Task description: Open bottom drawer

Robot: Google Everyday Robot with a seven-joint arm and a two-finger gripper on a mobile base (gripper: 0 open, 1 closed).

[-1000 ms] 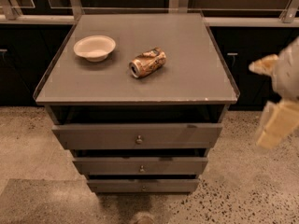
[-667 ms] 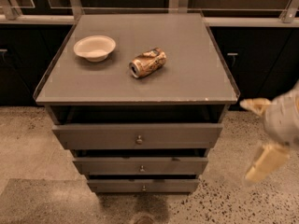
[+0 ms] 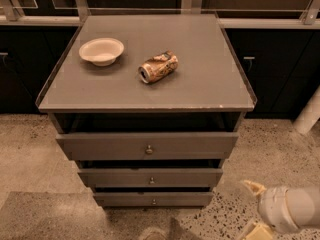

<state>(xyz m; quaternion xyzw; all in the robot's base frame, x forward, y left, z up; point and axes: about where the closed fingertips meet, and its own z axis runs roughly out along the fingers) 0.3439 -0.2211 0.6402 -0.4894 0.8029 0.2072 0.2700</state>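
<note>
The bottom drawer [image 3: 125,199] is the slimmest grey front, lowest of three on the cabinet, with a tiny round knob [image 3: 154,201] at its centre. It sits pushed in behind the drawers above. My gripper [image 3: 251,209] is at the lower right, to the right of the bottom drawer and apart from it, low over the floor. Its two pale fingers [image 3: 252,186] are spread open and hold nothing.
The middle drawer [image 3: 115,177] and the top drawer [image 3: 100,146] stick out a little further. On the cabinet top [image 3: 210,69] lie a white bowl [image 3: 101,50] and a crushed can [image 3: 158,67]. Dark cabinets stand behind. The floor [image 3: 30,149] is speckled.
My gripper has dropped from beside the cabinet's right edge down to the height of the bottom drawer and moved a little left. The drawers, bowl and can have not moved.
</note>
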